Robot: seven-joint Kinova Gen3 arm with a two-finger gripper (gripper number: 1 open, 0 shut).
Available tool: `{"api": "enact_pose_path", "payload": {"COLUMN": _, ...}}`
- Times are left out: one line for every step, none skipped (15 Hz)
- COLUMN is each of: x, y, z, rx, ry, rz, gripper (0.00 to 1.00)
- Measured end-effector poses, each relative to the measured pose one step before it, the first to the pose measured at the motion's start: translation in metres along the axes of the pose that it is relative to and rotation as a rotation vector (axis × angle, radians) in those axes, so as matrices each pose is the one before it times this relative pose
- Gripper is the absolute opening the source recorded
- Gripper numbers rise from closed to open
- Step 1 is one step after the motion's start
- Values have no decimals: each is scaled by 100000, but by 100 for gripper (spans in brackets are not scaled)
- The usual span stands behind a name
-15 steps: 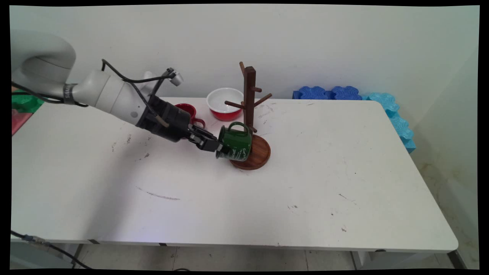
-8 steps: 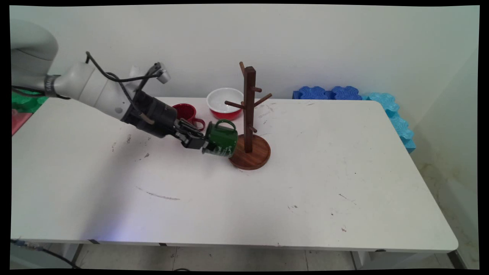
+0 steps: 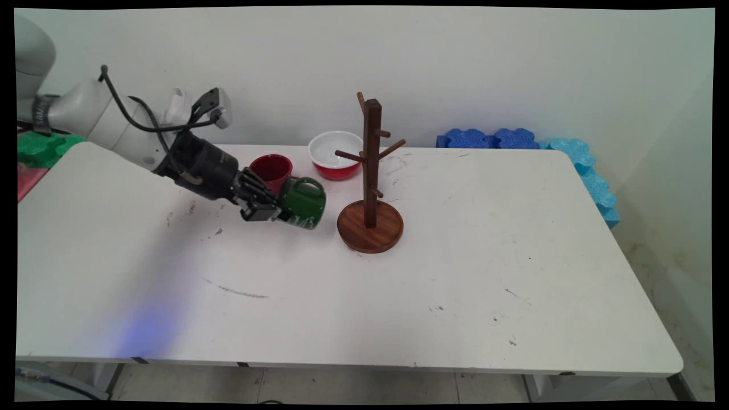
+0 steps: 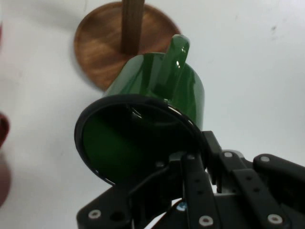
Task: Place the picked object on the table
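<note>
green enamel mug [image 3: 302,203], pinched at its rim by the gripper [image 3: 272,212] and held tipped on its side above the table [image 3: 455,273], has drawn back leftward from the wooden mug tree [image 3: 371,188], now beside the red mug [image 3: 272,169].

The gripper [image 4: 183,164] clamps the rim of a green mug [image 4: 152,114], its dark mouth facing the camera, handle uppermost, with the wooden stand base [image 4: 102,45] beyond.
</note>
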Motion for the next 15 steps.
{"api": "enact_pose_path", "payload": {"x": -63, "y": 0, "z": -237, "rx": 1289, "ry": -1444, "rz": 1403, "gripper": 0}}
{"api": "enact_pose_path", "payload": {"x": -45, "y": 3, "z": -261, "rx": 1755, "ry": -1929, "rz": 1656, "gripper": 0}}
{"api": "enact_pose_path", "payload": {"x": -21, "y": 4, "z": -161, "rx": 1204, "ry": -1324, "rz": 1101, "gripper": 0}}
{"api": "enact_pose_path", "payload": {"x": 18, "y": 14, "z": -172, "rx": 1636, "ry": -1765, "rz": 1396, "gripper": 0}}
{"api": "enact_pose_path", "payload": {"x": 47, "y": 4, "z": -184, "rx": 1953, "ry": -2014, "rz": 1237, "gripper": 0}}
{"api": "enact_pose_path", "payload": {"x": 32, "y": 13, "z": -123, "rx": 1383, "ry": -1413, "rz": 696, "gripper": 0}}
{"api": "enact_pose_path", "payload": {"x": 56, "y": 31, "z": -170, "rx": 1976, "ry": -1924, "rz": 739, "gripper": 0}}
{"api": "enact_pose_path", "payload": {"x": 40, "y": 50, "z": -158, "rx": 1908, "ry": -2008, "rz": 501, "gripper": 0}}
{"api": "enact_pose_path", "payload": {"x": 41, "y": 63, "z": -166, "rx": 1881, "ry": -2033, "rz": 407, "gripper": 0}}
{"api": "enact_pose_path", "payload": {"x": 12, "y": 70, "z": -109, "rx": 1275, "ry": -1608, "rz": 297, "gripper": 0}}
{"api": "enact_pose_path", "payload": {"x": -49, "y": 108, "z": -126, "rx": 1408, "ry": -1983, "rz": 271, "gripper": 0}}
{"api": "enact_pose_path", "payload": {"x": -82, "y": 125, "z": -109, "rx": 1315, "ry": -2063, "rz": 254, "gripper": 0}}
{"api": "enact_pose_path", "payload": {"x": -69, "y": 93, "z": -73, "rx": 926, "ry": -1551, "rz": 210, "gripper": 0}}
{"api": "enact_pose_path", "payload": {"x": -68, "y": 85, "z": -34, "rx": 546, "ry": -1072, "rz": 106, "gripper": 0}}
{"api": "enact_pose_path", "payload": {"x": -129, "y": 145, "z": -46, "rx": 883, "ry": -1797, "rz": 162, "gripper": 0}}
